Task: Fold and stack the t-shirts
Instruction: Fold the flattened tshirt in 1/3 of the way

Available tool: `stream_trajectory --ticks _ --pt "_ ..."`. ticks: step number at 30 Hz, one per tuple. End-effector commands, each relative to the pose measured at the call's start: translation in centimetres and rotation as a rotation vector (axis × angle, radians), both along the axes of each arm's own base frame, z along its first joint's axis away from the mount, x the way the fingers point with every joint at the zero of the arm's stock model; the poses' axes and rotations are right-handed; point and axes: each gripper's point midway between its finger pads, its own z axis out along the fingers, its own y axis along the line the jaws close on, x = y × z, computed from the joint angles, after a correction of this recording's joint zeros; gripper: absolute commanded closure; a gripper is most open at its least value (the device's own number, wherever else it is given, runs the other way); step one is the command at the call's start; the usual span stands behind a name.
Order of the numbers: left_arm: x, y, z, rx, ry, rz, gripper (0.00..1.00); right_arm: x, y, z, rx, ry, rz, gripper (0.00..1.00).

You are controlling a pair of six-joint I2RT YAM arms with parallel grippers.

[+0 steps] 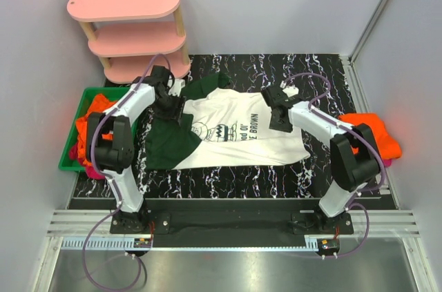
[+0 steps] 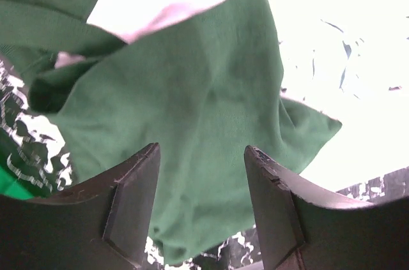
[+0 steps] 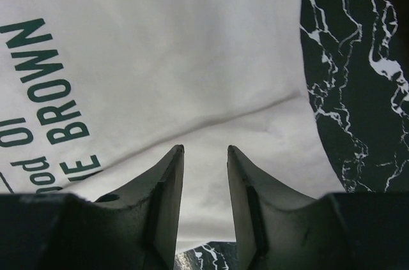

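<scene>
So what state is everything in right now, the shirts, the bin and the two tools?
White t-shirt: spread on the table, print up, green sleeve bunched.
Orange t-shirts: piled at the table's right edge.
Green bin: holds heaped orange clothes.
Left tool: open, at the green sleeve.
Right tool: narrowly open, over the white cloth.

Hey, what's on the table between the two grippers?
The white t-shirt, print up, spans the stretch from left gripper to right gripper; the top view shows it.
</scene>
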Motion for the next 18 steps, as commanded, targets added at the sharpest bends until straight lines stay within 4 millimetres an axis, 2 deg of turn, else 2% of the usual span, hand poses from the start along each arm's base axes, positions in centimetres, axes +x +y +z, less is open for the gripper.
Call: stream_trajectory --ticks 1,5,8,14,18 --pt "1.5 -0.7 -1.0 -0.023 0.002 0.022 0.40 3.0 2.0 0.7 0.039 -0.057 0.041 0.59" --pt "1.8 0.4 -3.5 0.048 0.048 0.036 0.40 3.4 2.0 -1.1 0.013 -0.015 0.046 0.59" --pt "1.7 1.6 -4.6 0.106 0.067 0.062 0.40 3.2 1.7 -1.7 0.006 -0.002 0.039 0.59" --pt "2.1 4.3 -5.8 0.176 0.093 0.138 0.40 2.7 0.6 -3.0 0.016 0.036 -0.005 0.58" --pt "2.1 5.2 -6.5 0.208 0.115 0.156 0.40 2.5 -0.8 -3.8 0.023 0.069 -0.044 0.58"
